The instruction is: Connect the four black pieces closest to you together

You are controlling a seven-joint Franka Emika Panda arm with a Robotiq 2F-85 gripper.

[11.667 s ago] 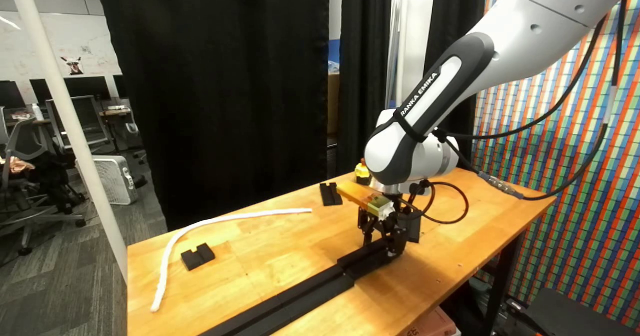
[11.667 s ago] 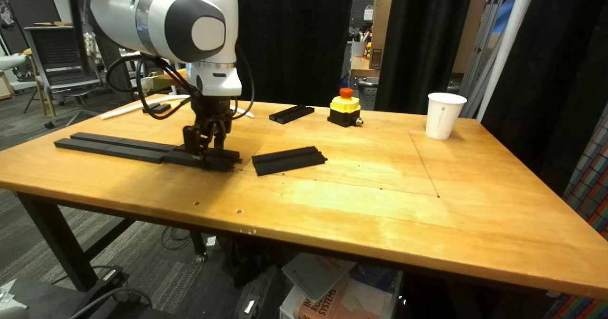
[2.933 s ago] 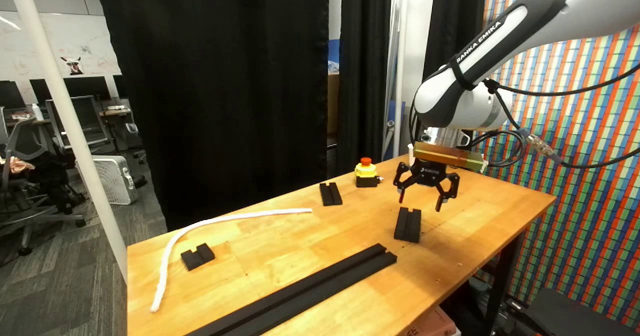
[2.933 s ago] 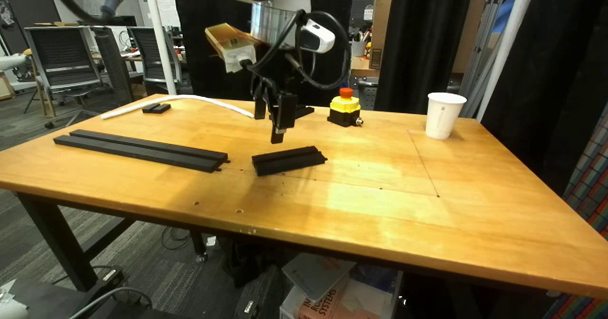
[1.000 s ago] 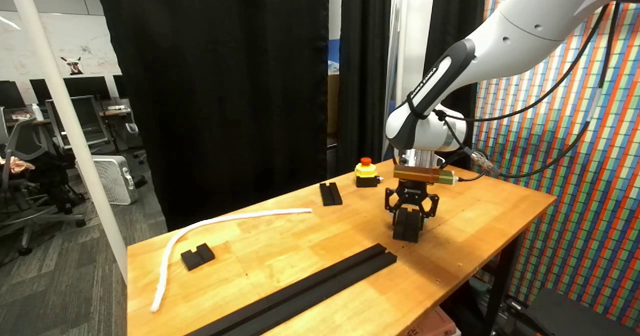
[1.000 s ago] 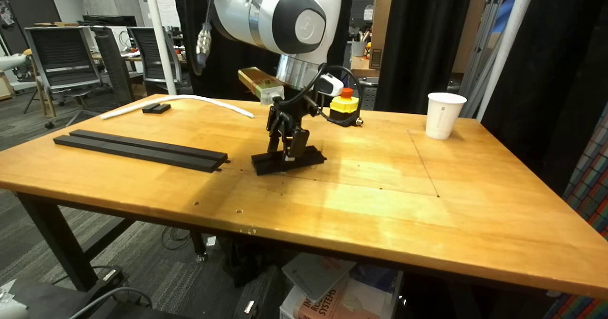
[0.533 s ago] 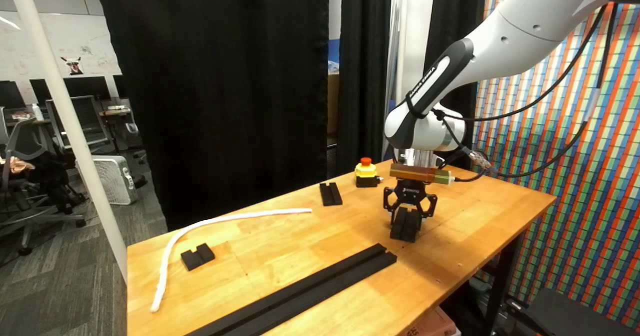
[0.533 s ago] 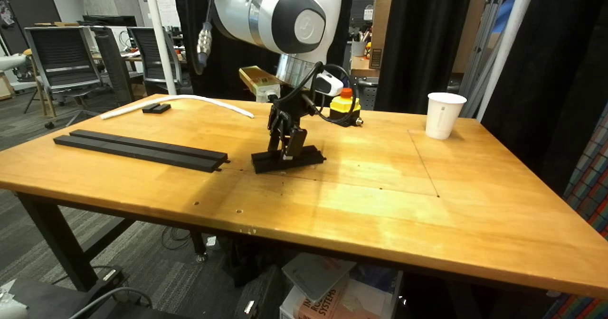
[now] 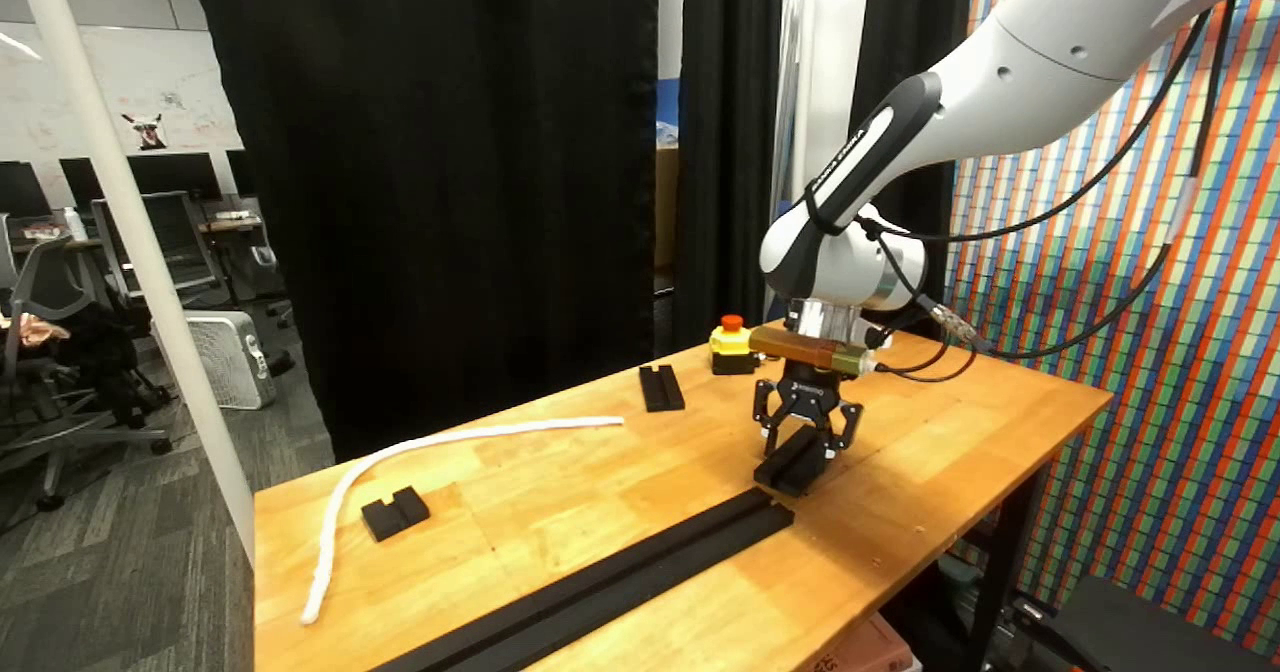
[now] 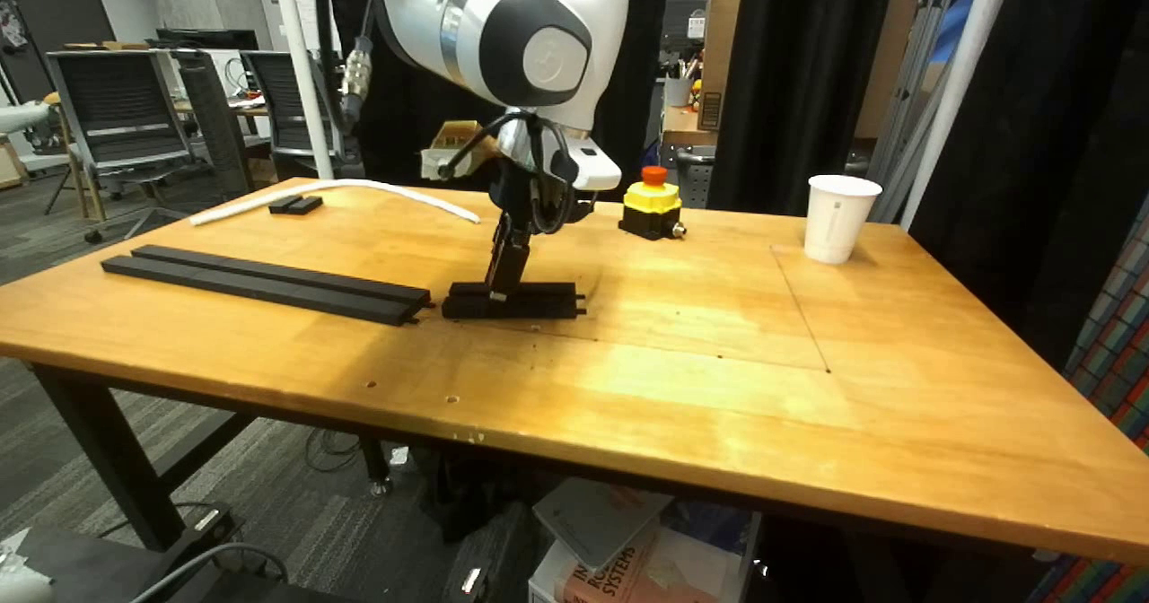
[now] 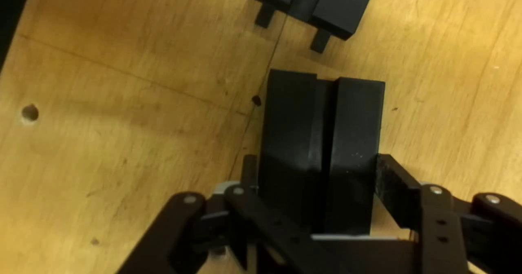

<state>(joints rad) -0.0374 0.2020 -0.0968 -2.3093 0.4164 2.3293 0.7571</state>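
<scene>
In an exterior view, left to right on one wooden table [image 10: 718, 423], can count one long matte-black grooved strip [image 10: 260, 287]; one curved white strip [image 10: 359, 182]; one small black notched block [image 10: 294, 205]; one black two-fingered gripper [image 11: 314, 174], with jaws tight on one flat matte-black grooved bar [image 10: 543, 301], near but apart from the long strip's two end pegs [image 11: 320, 41]; one more black grooved block [image 9: 661, 388] behind; one yellow-and-black box [image 10: 652, 213] with one red button [image 10: 654, 175]; one white paper cup [image 10: 839, 217].

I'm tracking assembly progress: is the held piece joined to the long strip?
No, in the wrist view tabletop wood shows between the held piece and the long strip.
</scene>
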